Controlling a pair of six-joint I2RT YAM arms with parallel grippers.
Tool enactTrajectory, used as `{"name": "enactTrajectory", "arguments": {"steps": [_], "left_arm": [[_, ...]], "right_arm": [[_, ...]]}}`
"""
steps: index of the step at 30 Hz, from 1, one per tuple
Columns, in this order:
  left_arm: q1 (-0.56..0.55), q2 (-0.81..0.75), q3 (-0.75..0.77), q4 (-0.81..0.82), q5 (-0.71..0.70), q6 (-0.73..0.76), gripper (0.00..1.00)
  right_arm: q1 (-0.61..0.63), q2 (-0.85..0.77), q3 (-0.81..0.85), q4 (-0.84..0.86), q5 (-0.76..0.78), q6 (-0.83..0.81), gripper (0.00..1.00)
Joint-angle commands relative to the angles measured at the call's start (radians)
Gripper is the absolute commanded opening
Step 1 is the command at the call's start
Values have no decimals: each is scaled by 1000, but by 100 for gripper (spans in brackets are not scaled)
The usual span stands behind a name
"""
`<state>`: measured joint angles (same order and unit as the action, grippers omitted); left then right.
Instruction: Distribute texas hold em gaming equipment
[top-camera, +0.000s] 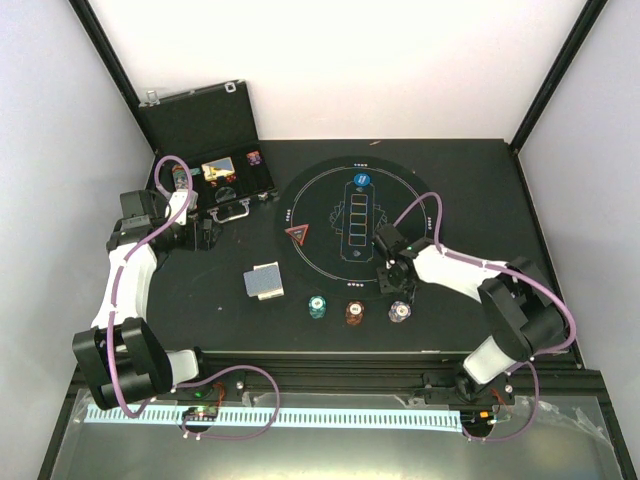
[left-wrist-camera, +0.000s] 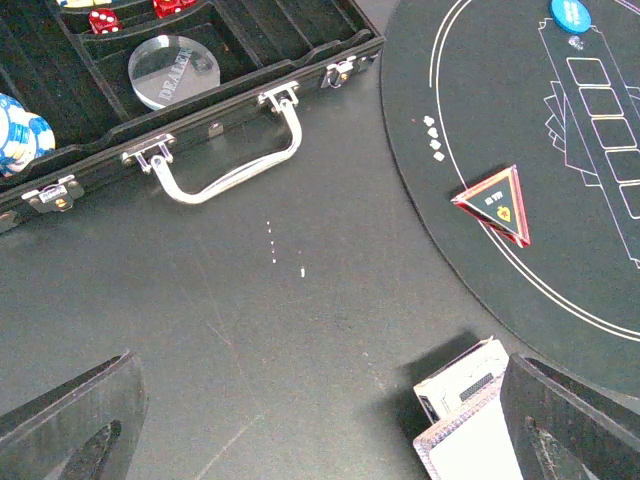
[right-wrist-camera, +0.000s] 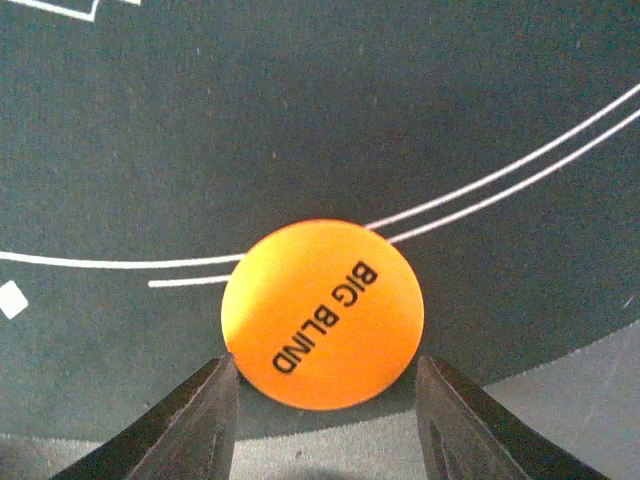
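Orange BIG BLIND disc (right-wrist-camera: 322, 315) lies flat on the round black mat (right-wrist-camera: 300, 110), over its double white outline close to the mat's edge. It looks thin, rigid, light and smooth-faced, so it would likely skid rather than lift; best taken across opposite points of the rim. Right gripper (right-wrist-camera: 325, 368) straddles it, one finger at each side of the rim (pinching or just clear: cannot tell). Left gripper (left-wrist-camera: 320, 362) is spread wide over the table, with the card deck (left-wrist-camera: 465, 415) well away from it.
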<state>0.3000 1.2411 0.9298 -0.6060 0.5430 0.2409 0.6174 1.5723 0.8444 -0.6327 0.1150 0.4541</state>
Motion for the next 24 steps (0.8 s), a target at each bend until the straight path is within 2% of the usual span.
{"name": "enactTrajectory", "arguments": {"steps": [1,14,24], "left_arm": [[10,-14,48,-21,12,12,99],[22,-11,47,-19,11,23,99],[27,-5,47,-16,17,21,99]], "right_arm": [[4,34,41,-8,43,-5,51],[-7,78,54,-23,115,-15,50],[-69,98,128,-31,141,-44,49]]}}
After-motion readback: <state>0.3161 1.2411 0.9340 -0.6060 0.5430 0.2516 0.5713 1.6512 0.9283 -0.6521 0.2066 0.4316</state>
